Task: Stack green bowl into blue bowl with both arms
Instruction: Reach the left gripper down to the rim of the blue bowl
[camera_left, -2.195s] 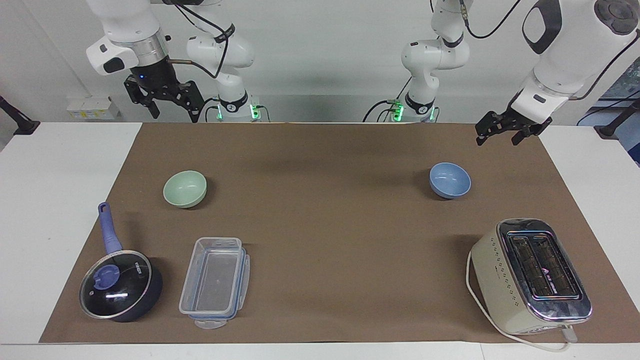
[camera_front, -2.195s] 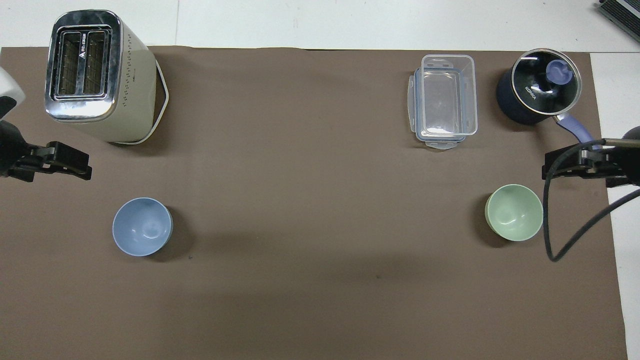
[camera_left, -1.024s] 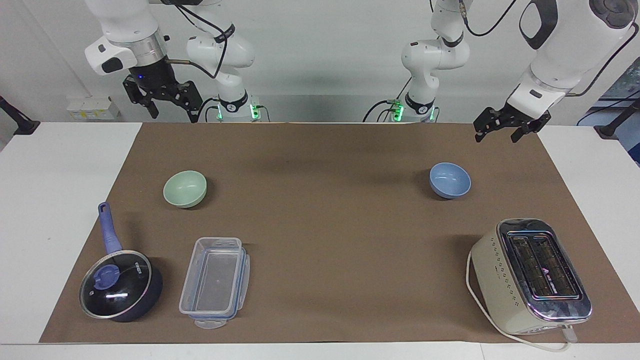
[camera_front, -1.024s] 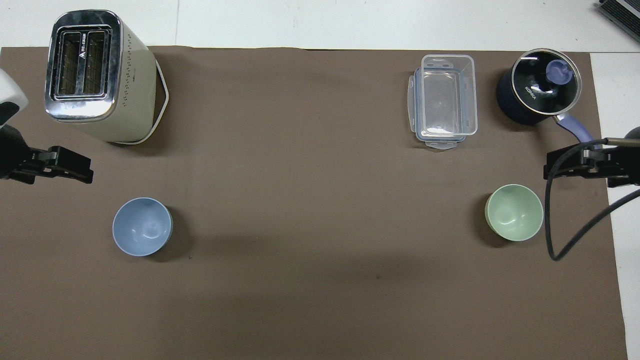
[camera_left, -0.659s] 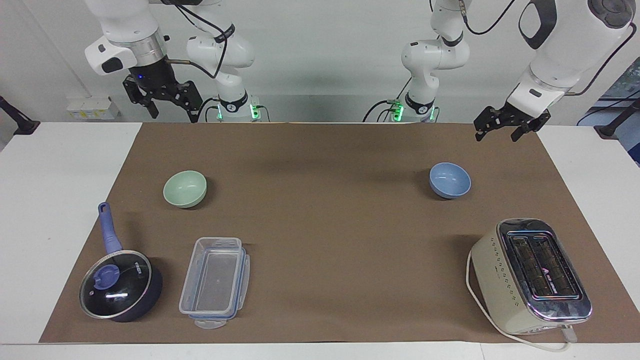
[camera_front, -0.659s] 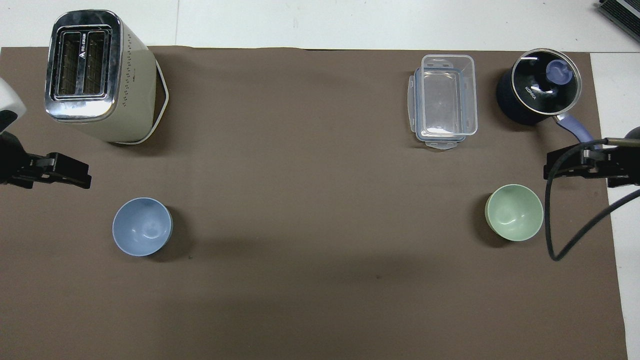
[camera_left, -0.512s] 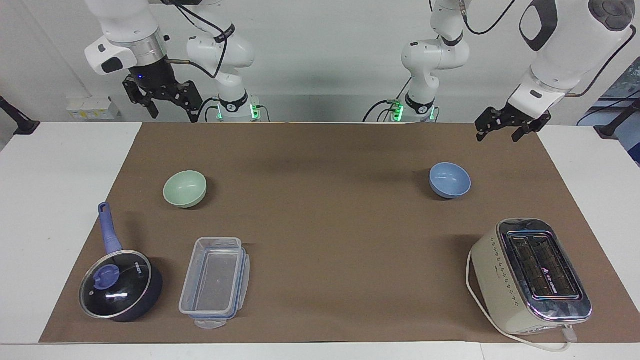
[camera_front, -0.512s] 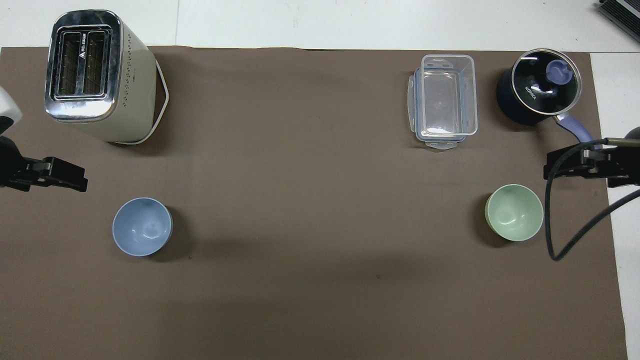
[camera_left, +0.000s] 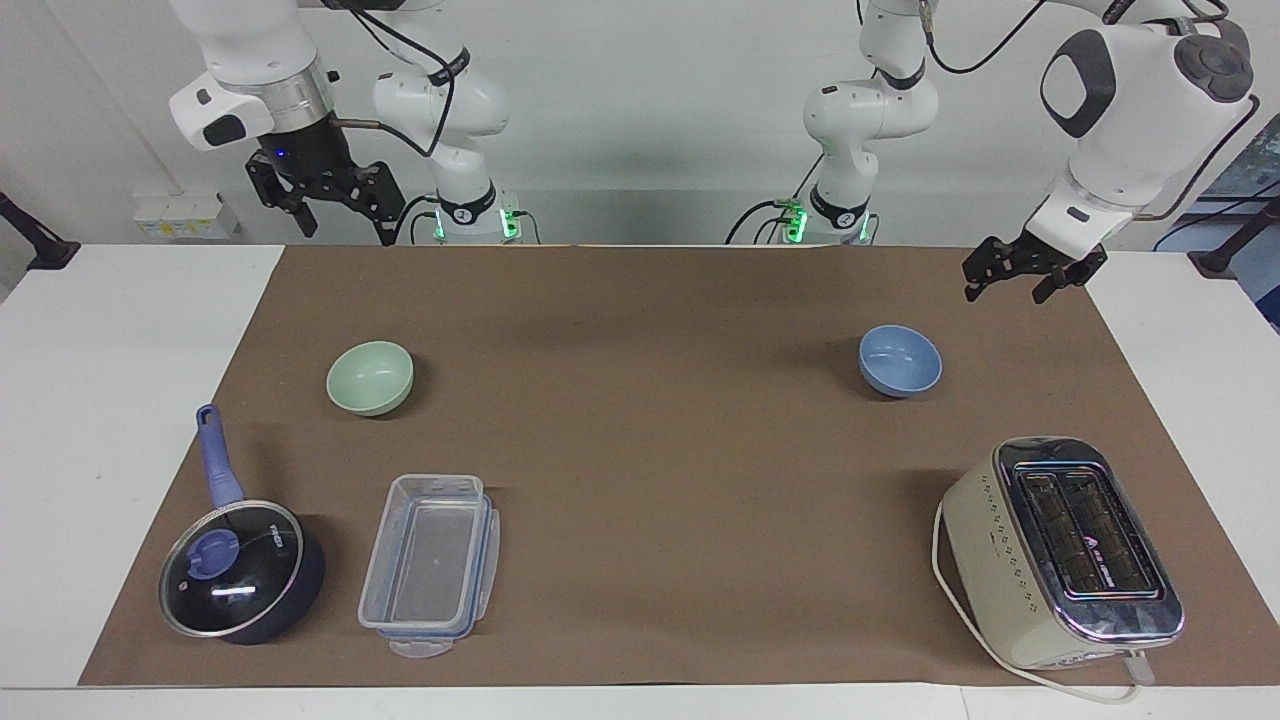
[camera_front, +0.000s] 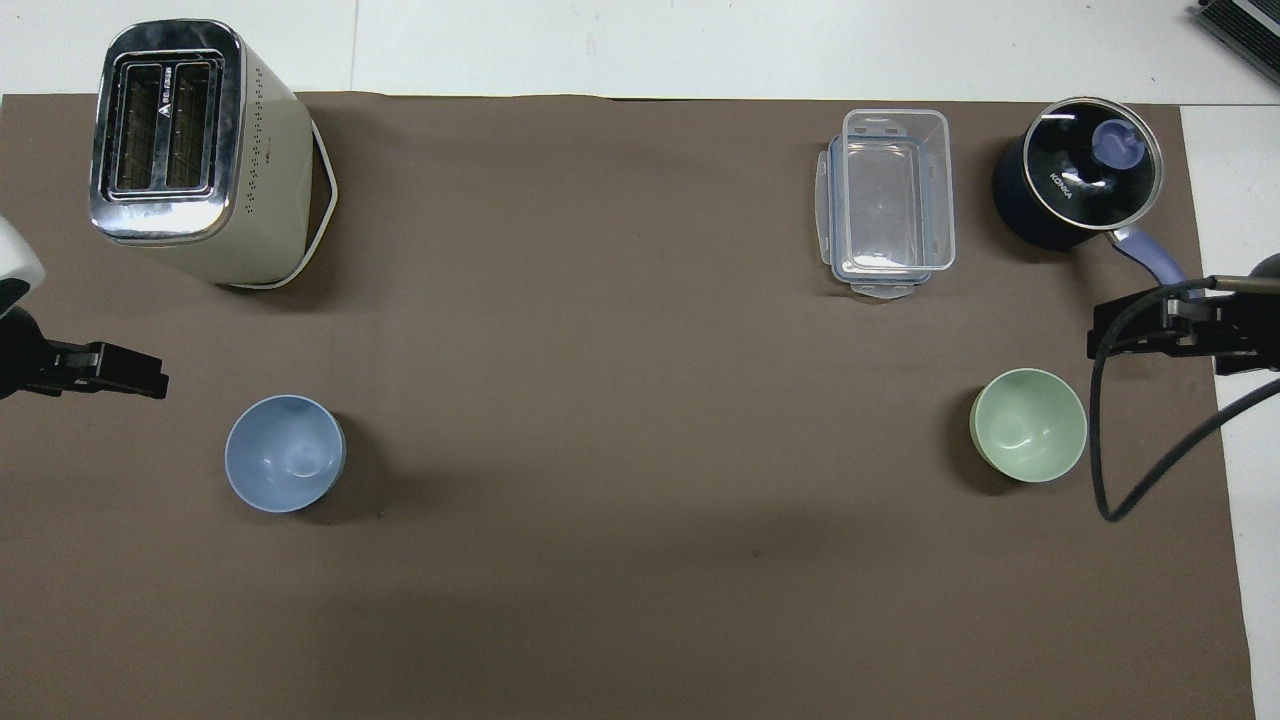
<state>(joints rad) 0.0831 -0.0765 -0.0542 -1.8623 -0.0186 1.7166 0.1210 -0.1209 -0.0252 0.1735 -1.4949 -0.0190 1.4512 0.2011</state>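
The left pincer (camera_left: 1035, 279) hangs in the air over the brown mat at the left arm's end of the surface (camera_left: 120, 400), its fingers apart and empty, while the right pincer (camera_left: 335, 205) waits raised at the right arm's end, fingers apart too. The green bowl (camera_left: 370, 377), pale mint and plain, sits upright toward the right arm's end, well apart from the periwinkle blue bowl (camera_left: 900, 360) toward the left arm's end. The saucepan (camera_front: 1078, 185) lid reads "KONKA"

Toaster (camera_left: 1062, 552) top glossy chrome; container (camera_left: 430, 562) clear plastic; mat (camera_left: 650, 480) matt brown.
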